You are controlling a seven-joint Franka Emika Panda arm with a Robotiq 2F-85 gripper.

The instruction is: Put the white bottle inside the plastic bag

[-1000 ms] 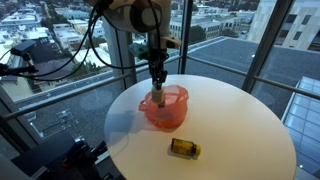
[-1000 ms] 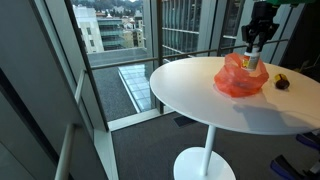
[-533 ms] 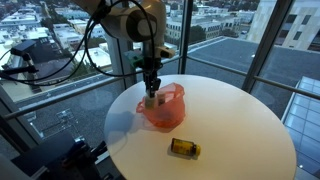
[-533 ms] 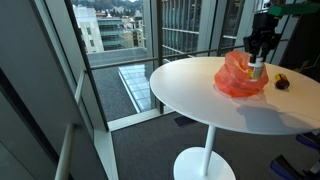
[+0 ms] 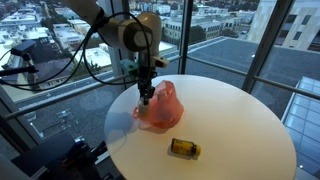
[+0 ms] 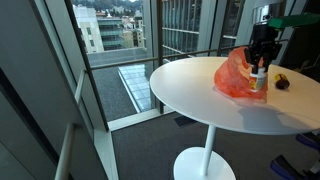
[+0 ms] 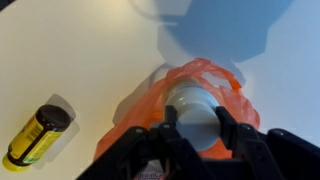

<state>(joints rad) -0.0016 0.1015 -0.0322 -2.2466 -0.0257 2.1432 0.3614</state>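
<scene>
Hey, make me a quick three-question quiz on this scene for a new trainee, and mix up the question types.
1. True or false: the yellow bottle stands upright on the white table.
2. Multiple choice: in the wrist view, what sits between the jaws? A) the white bottle B) the yellow bottle C) nothing
3. Short answer: what wraps around the white bottle in the wrist view?
Key: 1 false, it lies on its side. 2 A. 3 the orange plastic bag.
</scene>
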